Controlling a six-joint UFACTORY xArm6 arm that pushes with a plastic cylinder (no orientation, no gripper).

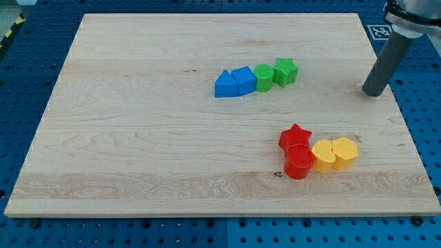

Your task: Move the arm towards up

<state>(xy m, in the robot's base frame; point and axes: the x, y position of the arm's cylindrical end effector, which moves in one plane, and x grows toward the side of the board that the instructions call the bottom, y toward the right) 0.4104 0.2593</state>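
My tip point(374, 94) rests on the wooden board point(138, 138) near its right edge, touching no block, a bare rod with nothing to spread or pinch. From it, the green star point(285, 71) heads a row to the view's left, well apart. The red star point(295, 136) cluster lies below-left. The way toward the view's top looks free, so I judge nothing gets pushed.

No readable text, number or brand is being shown anywhere. A black-and-white coded marker point(378, 32) is being partly displayed at the far right, just off the surface point(138, 138), but no characters can be made out on it. Nothing is printed on the blocks.
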